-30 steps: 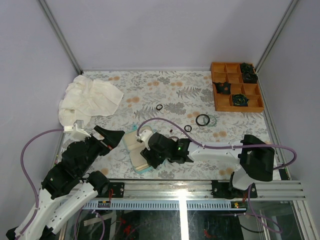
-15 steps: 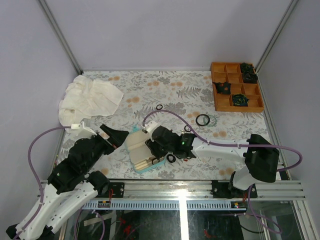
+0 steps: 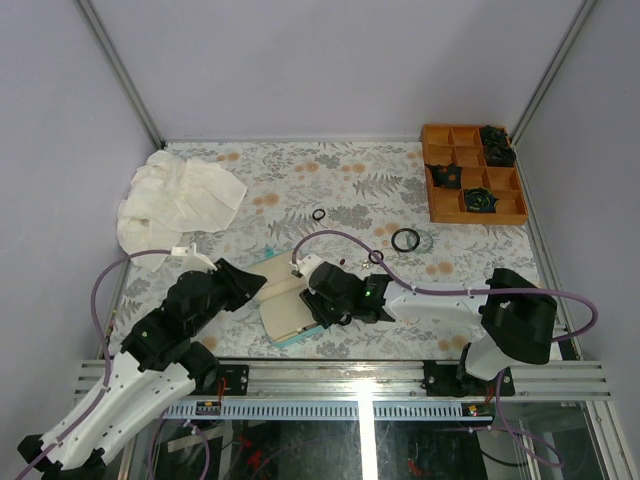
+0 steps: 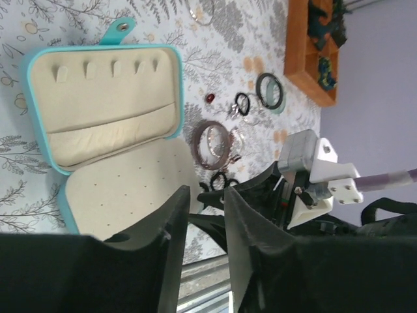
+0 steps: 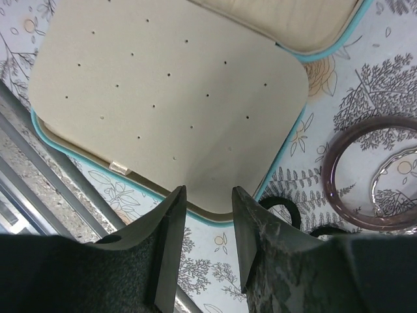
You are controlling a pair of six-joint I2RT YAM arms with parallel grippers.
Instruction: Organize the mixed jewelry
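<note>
The teal case (image 3: 284,312) lies open near the table's front, its cream inside (image 4: 111,111) facing up. My left gripper (image 3: 256,283) is at the case's left edge. Its jaws (image 4: 205,192) are narrowly open and nothing is between them. My right gripper (image 3: 310,302) hovers open over the near corner of the case (image 5: 163,98), and that corner shows in the gap (image 5: 206,190). The mixed jewelry lies to the right: a reddish-brown bangle (image 5: 355,163), a clear bangle (image 5: 397,179), a black ring (image 5: 277,207), a black bangle (image 3: 405,240) and a small black ring (image 3: 318,214).
An orange compartment tray (image 3: 441,185) with dark clumps stands at the back right. A crumpled white cloth (image 3: 175,198) lies at the back left. A metal rail (image 3: 400,378) runs along the near edge, and cables loop over both arms.
The case is still lying open. My left gripper has moved right up to the case and its jaws have narrowed a lot. The right gripper's jaws have also narrowed.
</note>
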